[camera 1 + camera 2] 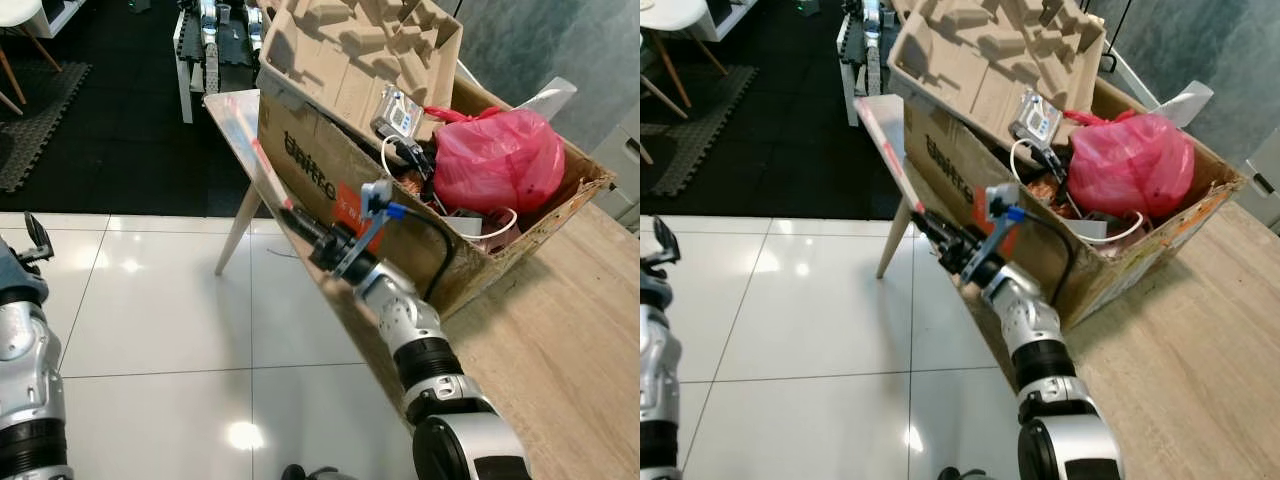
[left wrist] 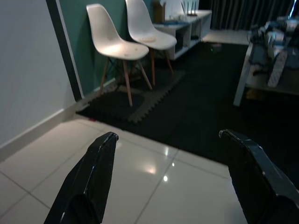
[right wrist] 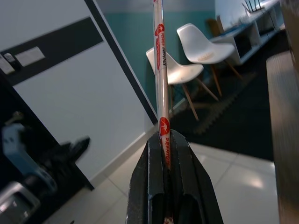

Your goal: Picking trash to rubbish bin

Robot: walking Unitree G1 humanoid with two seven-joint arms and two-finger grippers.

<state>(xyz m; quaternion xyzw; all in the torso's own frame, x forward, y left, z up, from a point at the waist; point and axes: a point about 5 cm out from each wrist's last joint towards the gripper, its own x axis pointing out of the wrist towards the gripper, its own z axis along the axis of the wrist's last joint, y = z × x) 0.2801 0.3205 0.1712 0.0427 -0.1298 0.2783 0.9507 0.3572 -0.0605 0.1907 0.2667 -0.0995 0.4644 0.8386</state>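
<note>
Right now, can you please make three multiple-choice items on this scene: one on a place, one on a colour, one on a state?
1. Where is the cardboard box?
A. on the wooden table
B. on the floor
C. on a chair

2. What colour is the plastic bag in the box?
A. blue
B. pink-red
C. black

3. In what state is the right claw?
A. open, holding nothing
B. shut on a cup
C. shut on a thin flat wrapper

Key: 1 A, the box rests on the tabletop; 2 B, the bag is plainly pink-red; 3 C, the right wrist view shows the fingers pressed on the wrapper, while the left claw is open.
</note>
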